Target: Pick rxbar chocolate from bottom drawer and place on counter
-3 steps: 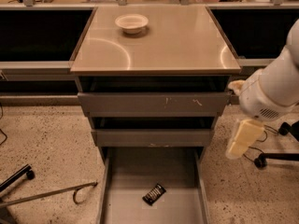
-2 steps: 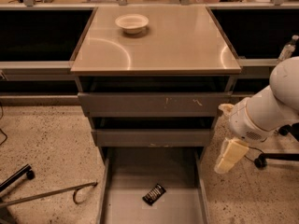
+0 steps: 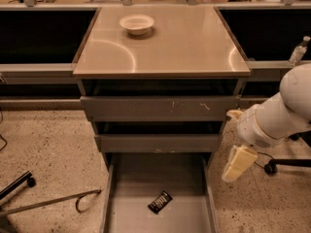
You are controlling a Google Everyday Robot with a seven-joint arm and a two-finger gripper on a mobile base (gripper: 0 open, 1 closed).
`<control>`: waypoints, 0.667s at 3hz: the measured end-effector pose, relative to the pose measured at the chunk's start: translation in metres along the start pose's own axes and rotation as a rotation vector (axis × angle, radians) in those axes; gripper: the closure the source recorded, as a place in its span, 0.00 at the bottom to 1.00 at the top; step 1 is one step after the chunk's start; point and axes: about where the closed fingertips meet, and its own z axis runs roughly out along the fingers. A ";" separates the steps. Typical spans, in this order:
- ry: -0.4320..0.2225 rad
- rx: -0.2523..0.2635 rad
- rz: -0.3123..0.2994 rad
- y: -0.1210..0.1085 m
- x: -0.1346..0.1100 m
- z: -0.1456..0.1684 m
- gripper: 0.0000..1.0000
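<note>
The rxbar chocolate (image 3: 160,201), a small black-wrapped bar, lies at an angle on the flat grey floor of the pulled-out bottom drawer (image 3: 127,212). My gripper (image 3: 236,164), cream-coloured on a white arm, hangs at the right of the cabinet, just outside the drawer's right wall, above and to the right of the bar and apart from it. It holds nothing that I can see. The counter (image 3: 189,40) is the glossy beige top of the cabinet.
A white bowl (image 3: 136,24) stands at the counter's back left. Two shallower grey drawers (image 3: 155,108) are partly pulled out above the bottom drawer. A chair base and a metal bar (image 3: 53,201) lie on the floor at left. A bottle (image 3: 297,50) stands at right.
My arm and gripper have moved left and a little lower, closer to the right side of the bottom drawer. The bar and the bowl have not moved.
</note>
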 end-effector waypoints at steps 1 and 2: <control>-0.042 -0.035 -0.019 0.004 0.005 0.063 0.00; -0.071 -0.048 -0.031 -0.011 0.016 0.156 0.00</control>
